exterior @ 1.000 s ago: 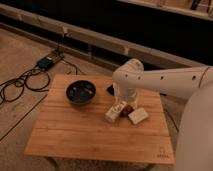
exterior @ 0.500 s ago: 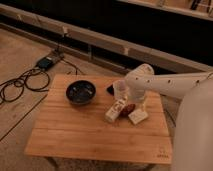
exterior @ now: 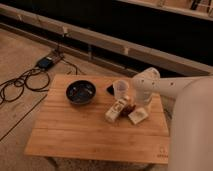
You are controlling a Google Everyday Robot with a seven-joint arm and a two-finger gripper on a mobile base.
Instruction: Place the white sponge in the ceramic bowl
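The white sponge (exterior: 137, 116) lies flat on the wooden table (exterior: 75, 135), right of centre. The ceramic bowl (exterior: 81, 92) is dark and glossy and stands at the table's back left, well apart from the sponge. My arm reaches in from the right, its white wrist bending down over the table's right part. My gripper (exterior: 141, 105) hangs just above the sponge's far edge, open, and I see nothing held in it. The sponge is mostly uncovered.
A pale cup (exterior: 120, 89) stands behind the sponge, left of my wrist. A longer white box with dark markings (exterior: 115, 110) and a small brown item (exterior: 128, 107) lie just left of the sponge. Cables and a power box (exterior: 47, 62) sit on the floor at back left.
My arm has swung to the right and slightly lower, from over the white box to above the sponge. The objects on the table have not moved.
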